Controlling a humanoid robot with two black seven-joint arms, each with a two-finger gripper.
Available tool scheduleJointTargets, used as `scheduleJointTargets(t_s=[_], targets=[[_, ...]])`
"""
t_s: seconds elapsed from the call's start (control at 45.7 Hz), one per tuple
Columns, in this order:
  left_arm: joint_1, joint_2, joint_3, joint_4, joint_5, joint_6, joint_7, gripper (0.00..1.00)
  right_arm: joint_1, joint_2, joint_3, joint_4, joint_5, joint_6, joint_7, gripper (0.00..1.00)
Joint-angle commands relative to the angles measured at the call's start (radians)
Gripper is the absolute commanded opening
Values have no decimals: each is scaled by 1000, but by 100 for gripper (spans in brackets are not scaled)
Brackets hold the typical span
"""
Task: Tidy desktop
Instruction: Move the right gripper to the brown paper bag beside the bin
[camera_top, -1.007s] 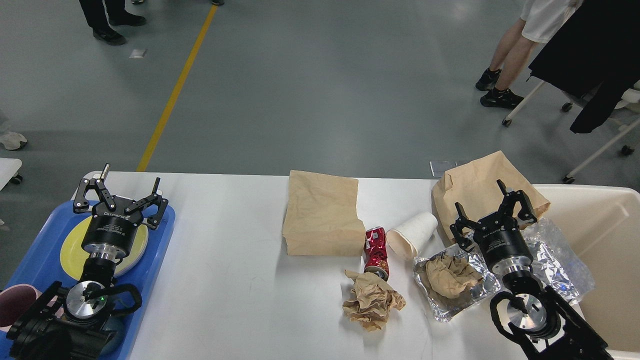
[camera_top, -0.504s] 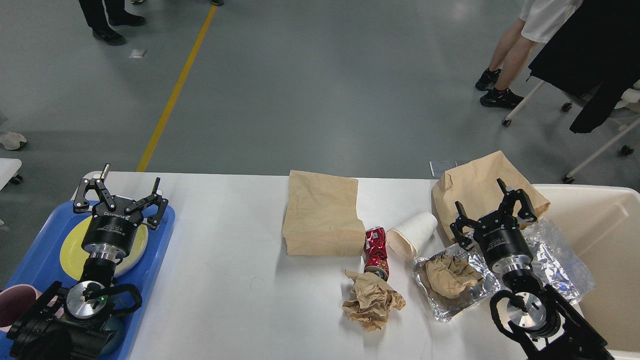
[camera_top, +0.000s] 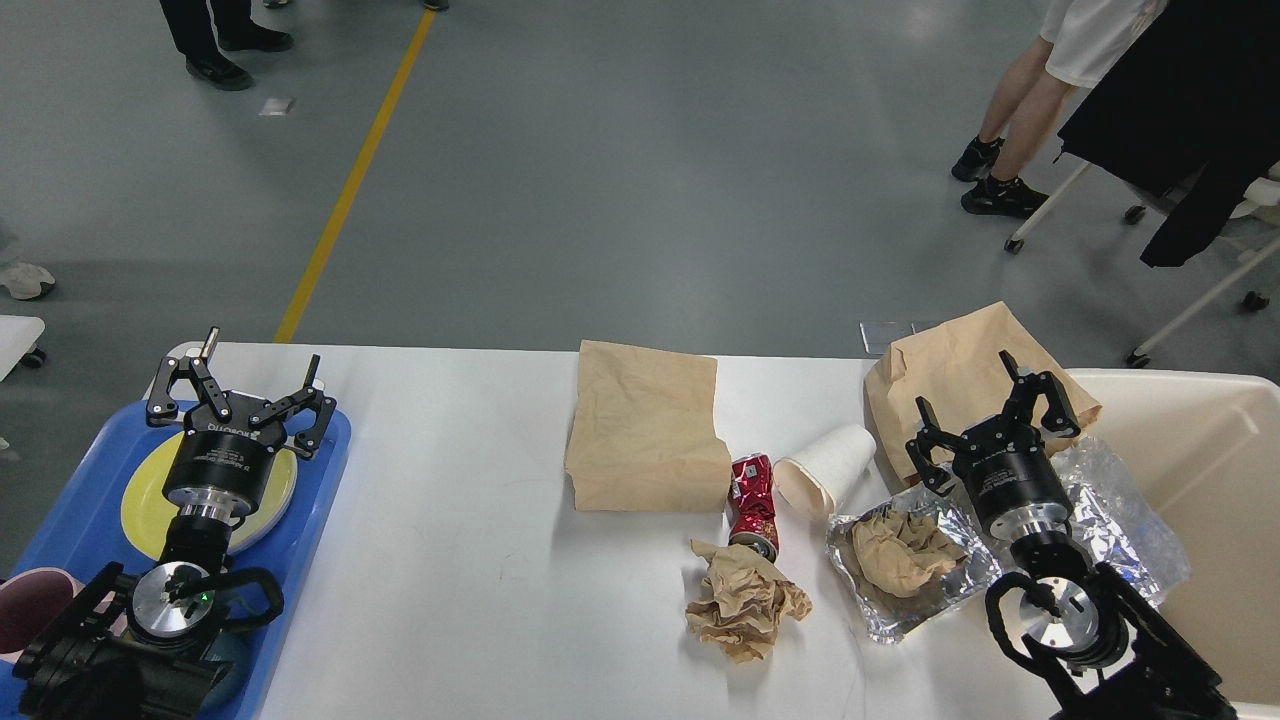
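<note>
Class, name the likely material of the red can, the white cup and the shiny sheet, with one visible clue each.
Red can: probably thin metal, glossy print; its body is dented and crushed.
White cup: looks like matte paper; thin rim, lying on its side.
Shiny sheet: seems aluminium foil; silvery, mirror-like, sharply creased.

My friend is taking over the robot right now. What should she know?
Left gripper: open, holding nothing, above the yellow plate on the blue tray.
Right gripper: open, holding nothing, in front of the right paper bag.
On the desktop: flat paper bag, crushed red can, tipped white paper cup, crumpled brown paper, foil holding another paper wad.
Cream bin sits at the right.
Done: nothing visibly cleared. Left: all that trash.
</note>
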Motion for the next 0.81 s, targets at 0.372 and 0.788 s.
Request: scheduleJointTargets(t_s=[0.372, 0.788], targets=[[0, -2, 0, 0, -1, 0, 0, 97, 17, 4, -16, 3, 5, -8, -5, 100], [0, 0, 0, 0, -1, 0, 0, 97, 25, -3, -26, -3, 5, -53, -79, 100]])
